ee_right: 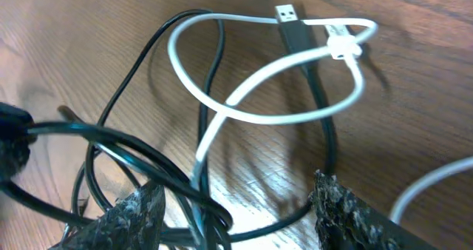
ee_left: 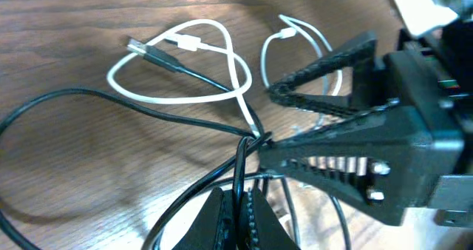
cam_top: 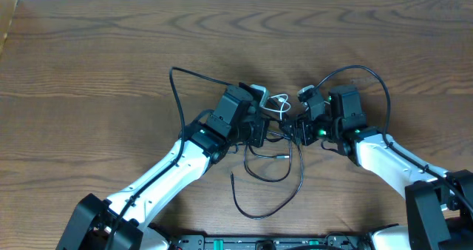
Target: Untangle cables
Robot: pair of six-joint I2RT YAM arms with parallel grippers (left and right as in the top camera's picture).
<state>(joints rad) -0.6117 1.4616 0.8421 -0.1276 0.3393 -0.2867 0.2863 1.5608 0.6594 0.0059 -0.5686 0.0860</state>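
Note:
Behind my left gripper (ee_left: 238,217), the white cable (ee_left: 185,95) lies in loops on the wooden table, crossed by the black cable (ee_left: 89,96). The black cable's USB plug (ee_left: 148,50) rests inside a white loop. That gripper is shut on a strand of the black cable. My right gripper (ee_right: 236,213) stands open, with black cable (ee_right: 148,154) strands and the white cable (ee_right: 259,109) between its fingers (ee_right: 133,213). From overhead, the left gripper (cam_top: 260,132) and the right gripper (cam_top: 299,128) face each other over the tangle; the white cable (cam_top: 279,104) lies behind them, and black cable (cam_top: 301,172) loops lie in front.
Thick black arm wires arc beside each wrist, one on the left (cam_top: 175,95) and one on the right (cam_top: 384,87). The wooden table (cam_top: 89,58) stretches out around the tangle. In the left wrist view the right gripper (ee_left: 264,120) sits close by, at the right.

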